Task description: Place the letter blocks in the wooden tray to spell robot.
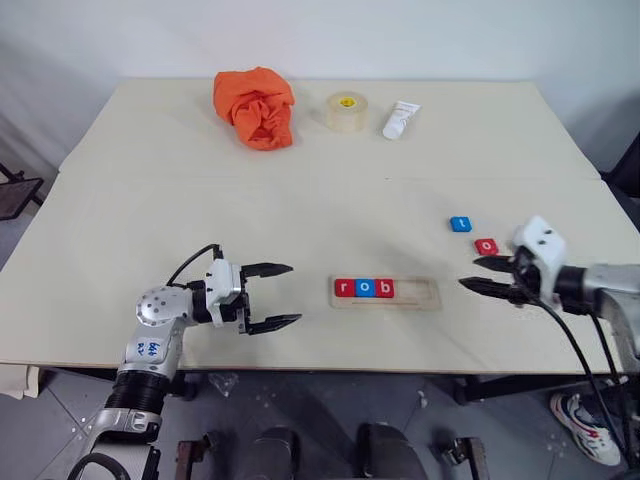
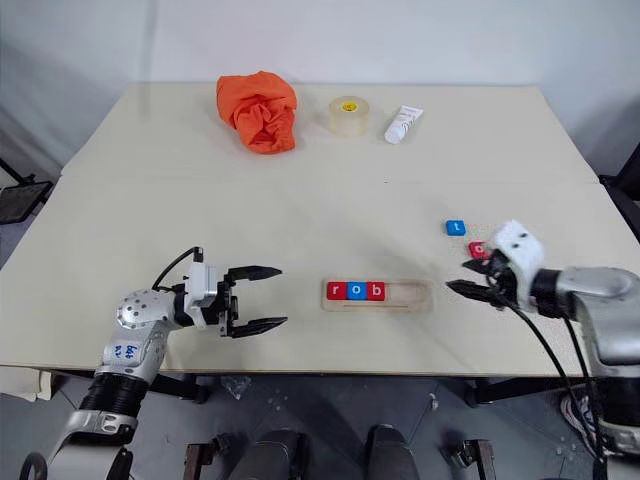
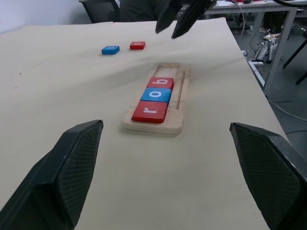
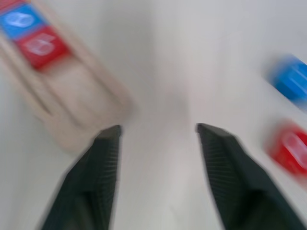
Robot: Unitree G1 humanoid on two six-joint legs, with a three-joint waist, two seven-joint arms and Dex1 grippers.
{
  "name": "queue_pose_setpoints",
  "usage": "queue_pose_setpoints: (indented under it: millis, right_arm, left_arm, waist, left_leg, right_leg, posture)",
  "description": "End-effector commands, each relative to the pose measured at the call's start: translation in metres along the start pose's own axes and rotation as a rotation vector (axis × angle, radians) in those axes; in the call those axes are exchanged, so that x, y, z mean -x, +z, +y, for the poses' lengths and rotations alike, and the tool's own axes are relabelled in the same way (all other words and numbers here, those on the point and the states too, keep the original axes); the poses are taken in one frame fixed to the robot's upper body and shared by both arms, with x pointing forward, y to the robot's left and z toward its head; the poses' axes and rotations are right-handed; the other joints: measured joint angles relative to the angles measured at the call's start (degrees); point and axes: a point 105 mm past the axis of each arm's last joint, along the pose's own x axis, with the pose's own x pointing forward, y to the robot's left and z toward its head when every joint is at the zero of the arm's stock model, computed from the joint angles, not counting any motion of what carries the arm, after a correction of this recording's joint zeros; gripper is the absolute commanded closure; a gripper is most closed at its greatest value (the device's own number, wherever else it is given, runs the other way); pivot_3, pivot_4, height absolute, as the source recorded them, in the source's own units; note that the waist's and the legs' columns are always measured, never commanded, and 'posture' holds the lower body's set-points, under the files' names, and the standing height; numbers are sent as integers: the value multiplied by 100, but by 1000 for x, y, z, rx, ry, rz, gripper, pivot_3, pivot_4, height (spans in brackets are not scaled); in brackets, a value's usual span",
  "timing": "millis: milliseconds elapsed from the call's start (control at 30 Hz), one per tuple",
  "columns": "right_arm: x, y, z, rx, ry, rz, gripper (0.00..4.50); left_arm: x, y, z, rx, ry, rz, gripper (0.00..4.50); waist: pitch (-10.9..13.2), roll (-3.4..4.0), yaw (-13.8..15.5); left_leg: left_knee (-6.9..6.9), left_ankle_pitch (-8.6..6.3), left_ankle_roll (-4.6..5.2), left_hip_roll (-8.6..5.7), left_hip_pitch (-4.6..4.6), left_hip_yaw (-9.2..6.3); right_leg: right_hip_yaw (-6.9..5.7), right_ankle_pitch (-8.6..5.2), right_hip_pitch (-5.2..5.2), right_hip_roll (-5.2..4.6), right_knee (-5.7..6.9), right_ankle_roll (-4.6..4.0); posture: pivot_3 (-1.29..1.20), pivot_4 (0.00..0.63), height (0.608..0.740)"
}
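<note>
The wooden tray (image 1: 386, 293) is seen lying flat on the pale surface (image 1: 300, 200), near its front edge, between the two arms. Three letter blocks are seated side by side in the tray's left end: a red r (image 1: 344, 288), a blue o (image 1: 365, 288) and a red b (image 1: 385, 288), touching one another. The right part of the tray is left bare.

Two further blocks lie loose on the surface to the right of the tray and farther back: a blue t (image 1: 460, 224) and a red o (image 1: 486, 246), near each other but apart.

The left claw (image 1: 270, 297) is held to the left of the tray, pointing toward it, with its fingers spread wide and nothing between them. The right claw (image 1: 480, 273) is held just beyond the tray's right end, beside the red o, with its fingers parted and nothing gripped.

At the far side of the surface, an orange cloth (image 1: 256, 106), a roll of tape (image 1: 346, 111) and a white tube (image 1: 400, 120) are noted.
</note>
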Motion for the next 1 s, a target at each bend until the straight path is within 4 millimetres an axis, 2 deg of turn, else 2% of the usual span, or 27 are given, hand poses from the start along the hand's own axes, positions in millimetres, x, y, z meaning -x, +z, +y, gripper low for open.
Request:
queue_pose_setpoints:
  millis: [33,67,100,167,333,467,567,833,900,1000]
  right_arm:
    - [31,7,-14,-10,-119,-81,435]
    - [37,3,-17,-25,-145,-86,82]
    - [44,-2,-20,-37,-172,-88,33]
    - [55,-11,-23,-61,-220,-98,33]
    - [77,-19,-22,-104,-269,-143,33]
    - [82,-25,-22,-134,-297,-129,33]
    - [79,-25,-20,-147,-300,-129,33]
    - [55,-14,-21,-165,-265,-153,33]
    - [46,-10,-26,-176,-273,-159,33]
    - [19,-1,-35,-192,-277,-171,33]
  left_arm:
    - [-1,6,6,-29,-4,-15,0]
    - [-1,6,7,-30,-8,-15,0]
    - [-2,6,7,-30,-11,-16,0]
    - [-3,7,9,-31,-20,-19,0]
    - [-3,7,11,-33,-33,-17,0]
    - [-2,7,13,-33,-41,-17,0]
    - [-2,7,13,-32,-48,-18,0]
    - [0,10,10,-44,-40,-19,0]
    - [1,10,8,-45,-33,-19,0]
    - [3,9,3,-43,-18,-19,0]
  waist:
    - [0,0,7]
    - [0,0,12]
    - [0,0,14]
    - [0,0,18]
    - [0,0,7]
    - [0,0,1]
    - [0,0,6]
    - [0,0,-2]
    - [0,0,-6]
    - [0,0,-49]
  left_leg:
    - [1,0,0,1,2,-1]
    - [2,0,0,1,3,1]
    - [2,1,1,0,2,1]
    - [2,1,1,-1,3,2]
    - [1,1,2,-1,5,4]
    - [2,1,3,0,8,8]
    - [2,2,3,0,9,9]
    - [2,3,3,1,9,9]
    - [2,3,3,2,10,9]
    - [3,3,3,2,11,9]
  right_leg:
    - [-1,0,1,2,1,0]
    - [1,0,2,4,2,0]
    - [0,0,2,3,3,0]
    - [0,0,3,3,4,1]
    - [3,1,4,6,4,2]
    - [7,1,6,7,4,2]
    - [9,1,7,6,4,2]
    - [11,1,6,4,3,2]
    - [11,1,6,4,4,2]
    - [13,1,7,-1,3,1]
  posture:
    - [0,150,740]
    - [0,150,740]
    - [0,150,740]
    - [0,150,740]
    - [0,150,740]
    - [0,150,740]
    - [0,150,740]
    - [0,150,740]
    - [0,150,740]
    - [0,150,740]
